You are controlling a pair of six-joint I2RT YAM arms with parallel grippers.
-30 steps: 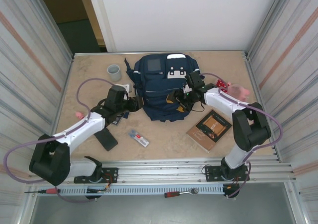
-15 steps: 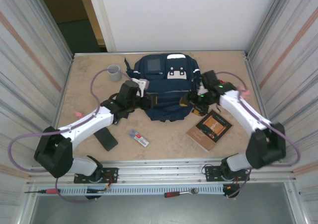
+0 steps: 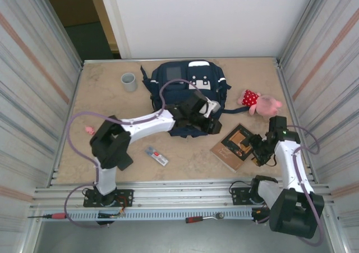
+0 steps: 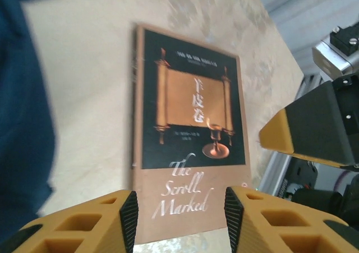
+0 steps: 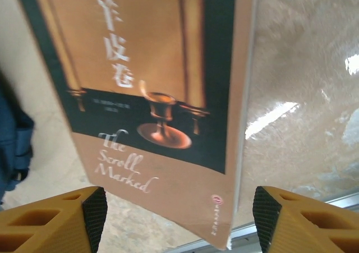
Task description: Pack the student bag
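**Approach to the book.** Both arms have left the bag (image 3: 185,82), which lies at the far centre of the desk (image 3: 106,96). The right pincer (image 5: 175,202) has swung back to the near right corner and hovers open over the book (image 3: 235,145). The left pincer (image 4: 179,201), open and empty, now reaches across toward it. The book is probably packed next.
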